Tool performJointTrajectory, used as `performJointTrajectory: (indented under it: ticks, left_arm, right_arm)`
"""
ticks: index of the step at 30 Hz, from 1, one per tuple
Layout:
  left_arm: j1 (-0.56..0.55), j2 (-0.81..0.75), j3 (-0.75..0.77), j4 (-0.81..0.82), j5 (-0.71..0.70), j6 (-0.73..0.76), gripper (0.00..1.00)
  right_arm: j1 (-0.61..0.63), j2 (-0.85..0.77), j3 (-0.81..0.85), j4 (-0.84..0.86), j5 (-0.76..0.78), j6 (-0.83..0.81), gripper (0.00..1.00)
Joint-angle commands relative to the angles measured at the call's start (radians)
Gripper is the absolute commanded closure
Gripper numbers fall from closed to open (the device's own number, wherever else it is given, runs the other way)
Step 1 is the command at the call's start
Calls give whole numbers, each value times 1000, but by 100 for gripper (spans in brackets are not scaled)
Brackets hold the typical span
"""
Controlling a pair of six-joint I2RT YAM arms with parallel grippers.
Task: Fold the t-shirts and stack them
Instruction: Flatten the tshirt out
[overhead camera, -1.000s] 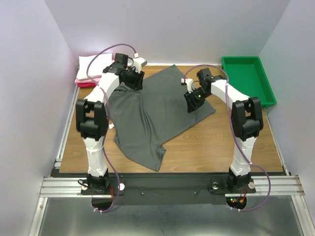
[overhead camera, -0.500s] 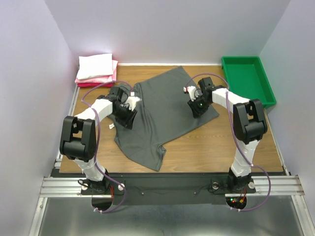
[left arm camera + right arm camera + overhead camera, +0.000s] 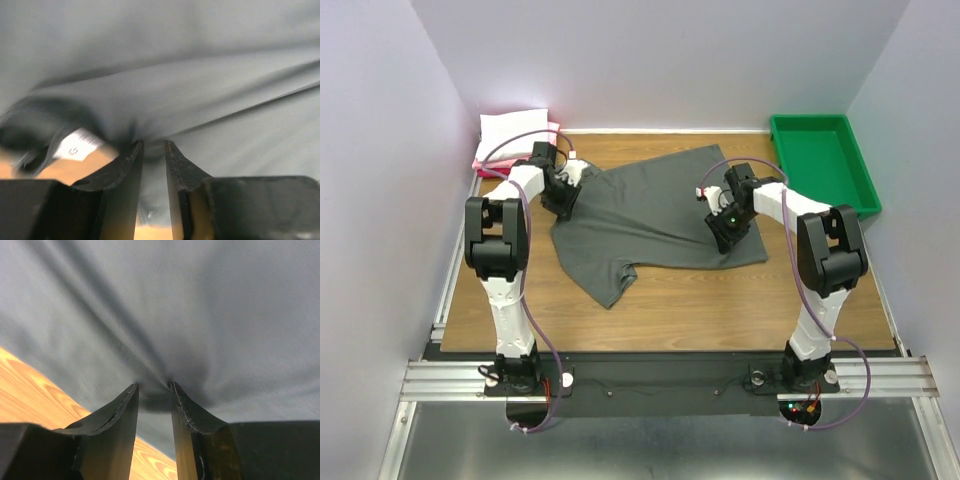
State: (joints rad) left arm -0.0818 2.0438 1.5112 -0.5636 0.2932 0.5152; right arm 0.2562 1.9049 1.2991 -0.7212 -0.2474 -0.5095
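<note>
I see the dark grey t-shirt (image 3: 650, 215) lying spread and wrinkled on the wooden table (image 3: 720, 300). My right gripper (image 3: 153, 386) is part open on the right part of it. My left gripper (image 3: 154, 143) is part open on its left edge, near a white label (image 3: 77, 147). In the far left corner a folded white t-shirt (image 3: 510, 128) lies on pink ones (image 3: 480, 160). The green tray (image 3: 820, 160) is at the far right.

One charcoal t-shirt (image 3: 650, 215), one white t-shirt (image 3: 510, 128), at least one pink t-shirt (image 3: 480, 163), one green tray (image 3: 820, 160).
</note>
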Motion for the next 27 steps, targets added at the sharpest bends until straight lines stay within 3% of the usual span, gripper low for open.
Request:
performJointTrajectory:
  ticks: [1,5,9,14,21,27]
  left_arm:
    - [34,10,127,-71,-13,74,60]
    - [28,-160,77,-125,113,170,54]
    - [-41,-367,-137,-176,222,238,54]
    - [-274,-571,-405,-102,219,200,56]
    - [-496,-557,-532,8,81,123,59]
    - [-556,-475,-614,50,-34,134,60]
  right_arm:
    - [5,102,64,-75,-24,46,61]
    - [6,77,130,-119,-139,71,59]
    - [6,39,141,-139,-173,91,58]
    - [3,8,134,-149,-95,88,58]
    - [-34,2,141,-152,-1,82,58]
    - [-95,28,140,-150,49,42,59]
